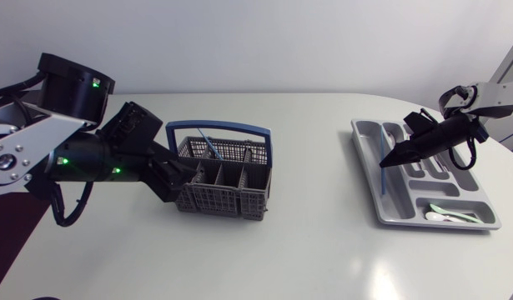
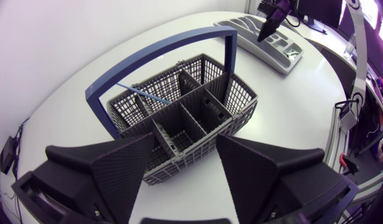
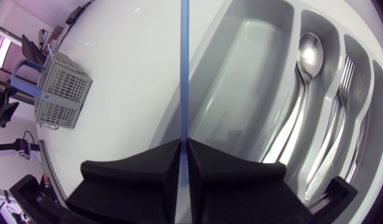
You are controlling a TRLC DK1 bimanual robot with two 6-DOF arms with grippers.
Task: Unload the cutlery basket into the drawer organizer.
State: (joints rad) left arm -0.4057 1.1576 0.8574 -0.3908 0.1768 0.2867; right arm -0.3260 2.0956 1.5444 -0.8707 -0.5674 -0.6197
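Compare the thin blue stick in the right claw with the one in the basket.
The held thin blue stick is clamped in the shut right claw; the basket's thin blue stick is ungripped, with the open left claw short of it. The held one hangs over the rim of the grey plastic drawer organizer; the other leans tilted inside the grey mesh cutlery basket. Both are slim, straight, light blue.
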